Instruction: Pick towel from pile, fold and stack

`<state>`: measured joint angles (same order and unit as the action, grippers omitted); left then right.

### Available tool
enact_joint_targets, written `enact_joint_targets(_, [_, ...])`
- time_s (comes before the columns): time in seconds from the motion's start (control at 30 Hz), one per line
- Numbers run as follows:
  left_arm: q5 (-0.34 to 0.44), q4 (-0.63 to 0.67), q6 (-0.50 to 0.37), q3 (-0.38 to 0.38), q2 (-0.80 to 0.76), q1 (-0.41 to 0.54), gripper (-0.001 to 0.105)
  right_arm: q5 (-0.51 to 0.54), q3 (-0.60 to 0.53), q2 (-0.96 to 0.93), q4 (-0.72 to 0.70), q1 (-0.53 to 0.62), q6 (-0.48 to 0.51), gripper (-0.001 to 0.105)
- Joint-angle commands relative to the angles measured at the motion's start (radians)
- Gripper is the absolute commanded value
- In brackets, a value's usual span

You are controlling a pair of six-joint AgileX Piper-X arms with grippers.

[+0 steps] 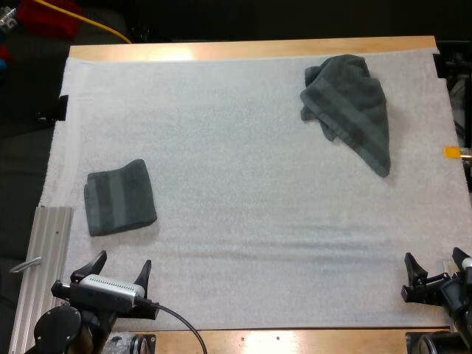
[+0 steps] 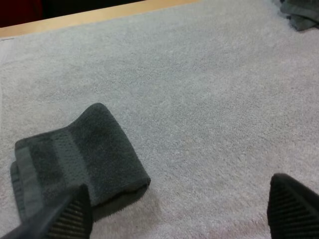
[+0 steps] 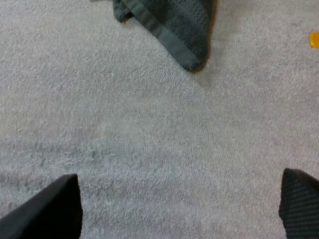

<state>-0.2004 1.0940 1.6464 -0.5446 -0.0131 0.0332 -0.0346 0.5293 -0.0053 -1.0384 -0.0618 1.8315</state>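
Note:
A crumpled dark grey-green towel (image 1: pixel 348 105) lies at the far right of the white mat (image 1: pixel 243 206); its hanging corner (image 3: pixel 174 30) lies ahead of my right gripper. A folded towel (image 1: pixel 119 197) rests at the left of the mat, just ahead of my left gripper (image 1: pixel 120 270). In the left wrist view the folded towel (image 2: pixel 75 159) sits beside one of my fingers (image 2: pixel 65 216), not between them. My left gripper (image 2: pixel 179 211) stands open over bare mat. My right gripper (image 1: pixel 435 264) is at the near right edge, open, with nothing between its fingers (image 3: pixel 50 211).
A ribbed metal rail (image 1: pixel 40 273) runs along the near left edge beside my left arm. The wooden table edge (image 1: pixel 251 49) borders the mat's far side. Bare mat spreads between the two towels.

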Motion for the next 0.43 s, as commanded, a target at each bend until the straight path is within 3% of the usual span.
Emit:
enact_joint_targets(0.0, [0.003,-0.01,0.001,0.0,-0.136,-0.006,0.07,-0.007,0.003,-0.046,-0.004,0.015,0.006,0.078])
enact_joint_targets(0.4, [0.003,-0.01,0.001,0.0,-0.136,-0.037,0.07,-0.007,0.003,-0.046,-0.004,0.027,0.006,0.078])
